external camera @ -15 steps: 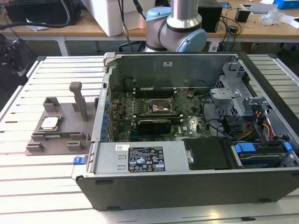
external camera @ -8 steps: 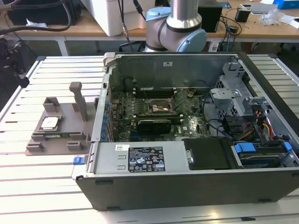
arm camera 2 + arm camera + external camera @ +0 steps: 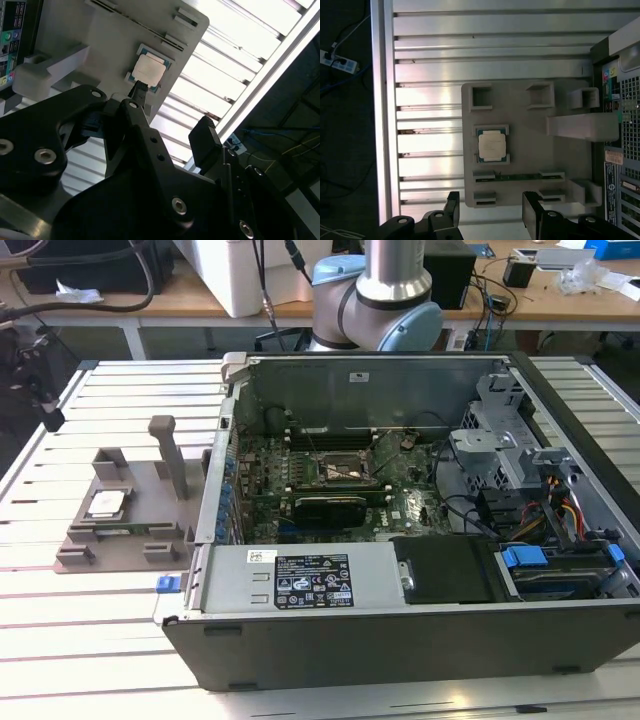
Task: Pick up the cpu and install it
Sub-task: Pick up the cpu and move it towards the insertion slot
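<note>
Exterior view: the cpu (image 3: 107, 504) lies flat in its pocket on the grey holder block (image 3: 135, 528). The block sits on the slatted worktop (image 3: 90, 630) at the exterior view's left, just beside the open computer case (image 3: 420, 640). The case lies side-off, presumably to give access from above. The socket (image 3: 343, 469) on the board looks unfilled, so log the install as not yet done. The arm (image 3: 385, 285) stands behind the case. Second wrist view: the gripper (image 3: 172, 117) is open, its 2 fingers (image 3: 205, 142) spread with nothing between them, clear of the cpu (image 3: 148, 69). First wrist view: the cpu (image 3: 492, 145) sits square, silver plate up. You can judge that the pocket keeps it located. The gripper (image 3: 492, 212) jaws stand either side of its line.
</note>
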Motion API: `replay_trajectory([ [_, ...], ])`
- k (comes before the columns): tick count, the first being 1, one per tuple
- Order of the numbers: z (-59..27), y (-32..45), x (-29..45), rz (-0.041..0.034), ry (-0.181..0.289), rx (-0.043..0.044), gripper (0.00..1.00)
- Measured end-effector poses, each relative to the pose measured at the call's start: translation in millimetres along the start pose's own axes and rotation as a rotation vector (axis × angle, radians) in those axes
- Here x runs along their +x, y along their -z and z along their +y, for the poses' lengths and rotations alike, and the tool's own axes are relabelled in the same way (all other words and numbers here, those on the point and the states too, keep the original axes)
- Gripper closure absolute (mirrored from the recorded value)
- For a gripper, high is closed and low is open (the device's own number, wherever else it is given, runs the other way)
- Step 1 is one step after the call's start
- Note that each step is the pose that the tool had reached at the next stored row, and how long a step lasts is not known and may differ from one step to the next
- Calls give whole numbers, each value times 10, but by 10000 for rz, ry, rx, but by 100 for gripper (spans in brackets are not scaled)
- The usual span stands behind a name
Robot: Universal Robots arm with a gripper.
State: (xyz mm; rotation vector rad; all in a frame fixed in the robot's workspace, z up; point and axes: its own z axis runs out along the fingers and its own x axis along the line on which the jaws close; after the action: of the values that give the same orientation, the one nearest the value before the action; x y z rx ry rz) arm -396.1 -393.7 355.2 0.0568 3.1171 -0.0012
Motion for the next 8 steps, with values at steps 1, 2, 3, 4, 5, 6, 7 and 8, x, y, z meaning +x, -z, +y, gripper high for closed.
replay_trajectory([
  [1,0,-4,0,1,0,2,38],
  [2,0,-8,0,1,0,9,38],
  [3,0,-12,-1,0,1,20,38],
  [4,0,-20,-2,0,0,24,38],
  [5,1,-29,-4,8,-1,28,38],
  [6,0,-45,-5,26,1,69,38],
  [7,-1,-62,-6,34,4,89,38],
  [8,0,-83,-6,41,3,115,38],
])
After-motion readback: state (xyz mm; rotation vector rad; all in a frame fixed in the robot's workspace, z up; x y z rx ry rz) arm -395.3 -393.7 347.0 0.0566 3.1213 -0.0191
